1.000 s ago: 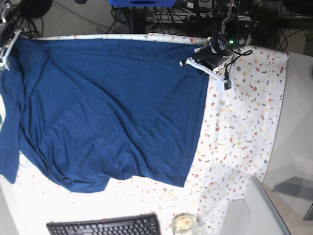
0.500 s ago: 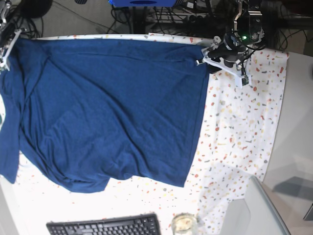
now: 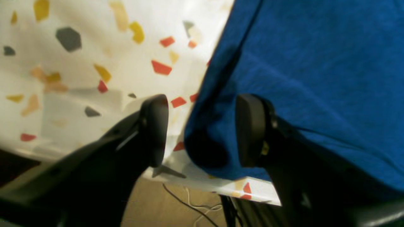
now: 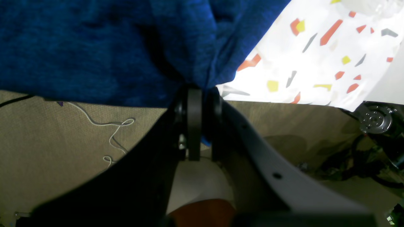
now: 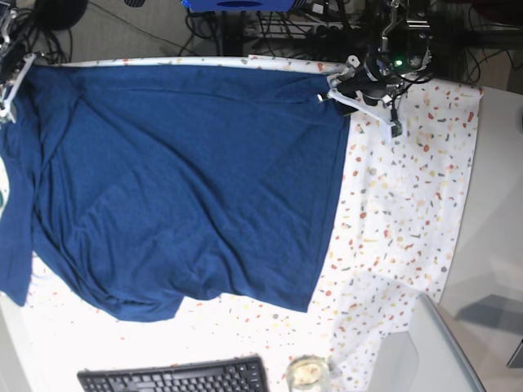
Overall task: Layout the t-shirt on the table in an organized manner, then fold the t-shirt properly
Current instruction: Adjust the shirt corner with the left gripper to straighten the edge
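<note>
The navy-blue t-shirt [image 5: 180,180] lies spread over most of the speckled table [image 5: 409,188], with wrinkles along its near hem. At the shirt's far right corner my left gripper [image 5: 333,88] stands open. In the left wrist view its gripper [image 3: 202,130] straddles that corner of the t-shirt [image 3: 315,63], and the fingers [image 3: 154,129] stay apart over the table [image 3: 94,47]. My right gripper [image 5: 10,94] is at the far left edge. The right wrist view shows it [image 4: 195,94] shut on a bunched fold of the t-shirt [image 4: 94,47] past the table [image 4: 315,63] edge.
A black keyboard [image 5: 176,378] and a small glass jar [image 5: 308,374] sit at the near edge. A plain grey surface [image 5: 498,245] borders the right side. Cables and equipment [image 5: 270,24] crowd the floor behind the far edge.
My left gripper has opened and let go of the shirt's far right corner. It shifted right and came back to hover at that corner. The right gripper has stayed put.
</note>
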Controlling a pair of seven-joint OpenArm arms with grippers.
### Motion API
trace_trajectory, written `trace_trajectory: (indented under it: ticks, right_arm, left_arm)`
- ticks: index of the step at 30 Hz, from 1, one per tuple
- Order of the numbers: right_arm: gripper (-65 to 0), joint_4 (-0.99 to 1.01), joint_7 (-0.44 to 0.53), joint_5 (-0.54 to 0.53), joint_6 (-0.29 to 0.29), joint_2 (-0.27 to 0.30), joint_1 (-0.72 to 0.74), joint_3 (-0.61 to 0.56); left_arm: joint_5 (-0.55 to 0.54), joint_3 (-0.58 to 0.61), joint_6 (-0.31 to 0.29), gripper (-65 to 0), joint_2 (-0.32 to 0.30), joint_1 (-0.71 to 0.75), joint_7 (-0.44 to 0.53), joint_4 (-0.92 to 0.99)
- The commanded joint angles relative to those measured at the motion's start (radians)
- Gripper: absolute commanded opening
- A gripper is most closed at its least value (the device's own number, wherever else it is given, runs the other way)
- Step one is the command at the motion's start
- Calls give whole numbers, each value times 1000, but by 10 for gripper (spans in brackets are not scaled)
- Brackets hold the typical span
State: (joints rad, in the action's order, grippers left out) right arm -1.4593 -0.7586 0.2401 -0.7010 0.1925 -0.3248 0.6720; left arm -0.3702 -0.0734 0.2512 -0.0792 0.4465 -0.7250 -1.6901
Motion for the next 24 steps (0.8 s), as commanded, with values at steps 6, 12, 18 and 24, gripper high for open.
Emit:
trace_trajectory:
  ticks: [6, 12, 18, 24]
  right_arm:
    - [-650, -17, 3, 5, 3, 15, 3, 4]
    - [-650, -17, 3, 5, 3, 15, 2, 5]
    - [-650, -17, 3, 5, 3, 15, 2, 5]
    - [-650, -17, 3, 5, 3, 15, 6, 10]
  left_arm:
    - [-13, 47, -6, -324, 8, -7, 11, -21]
    - [-13, 50, -6, -327, 8, -19, 11, -6]
    - [-13, 48, -6, -627, 8, -19, 11, -1]
    - [-13, 37, -6, -650, 8, -19, 11, -23]
